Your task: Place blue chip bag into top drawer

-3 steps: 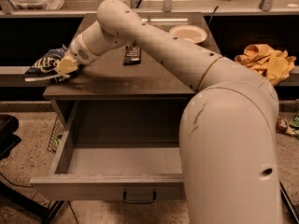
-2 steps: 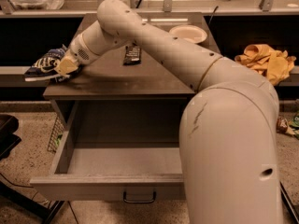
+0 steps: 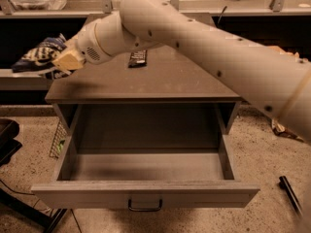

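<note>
Camera view: the gripper sits off the cabinet's left edge, up at top level. Its tan fingers are clamped on the bag, which hangs in the air beyond that edge, evidently lifted so it can be carried over the opening. The drawer below is pulled fully out, handle toward the camera. Its floor is bare, with nothing inside. A black wrapper lies on the cabinet top, well apart from the bag.
</note>
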Controlling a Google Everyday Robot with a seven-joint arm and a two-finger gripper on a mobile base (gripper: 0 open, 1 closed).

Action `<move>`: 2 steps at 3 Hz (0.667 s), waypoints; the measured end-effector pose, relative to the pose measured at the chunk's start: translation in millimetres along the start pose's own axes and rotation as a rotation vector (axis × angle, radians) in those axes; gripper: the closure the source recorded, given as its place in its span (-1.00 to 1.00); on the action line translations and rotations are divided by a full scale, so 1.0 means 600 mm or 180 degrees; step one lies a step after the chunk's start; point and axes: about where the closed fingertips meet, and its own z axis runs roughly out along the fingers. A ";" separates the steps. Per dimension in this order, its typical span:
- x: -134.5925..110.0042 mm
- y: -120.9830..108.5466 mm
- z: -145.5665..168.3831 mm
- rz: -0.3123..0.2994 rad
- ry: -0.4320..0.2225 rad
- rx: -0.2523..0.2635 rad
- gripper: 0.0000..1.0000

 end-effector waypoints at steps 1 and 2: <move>-0.092 0.129 -0.062 -0.0365 -0.0346 0.0129 1.00; -0.074 0.290 -0.065 -0.0532 -0.0336 -0.0180 1.00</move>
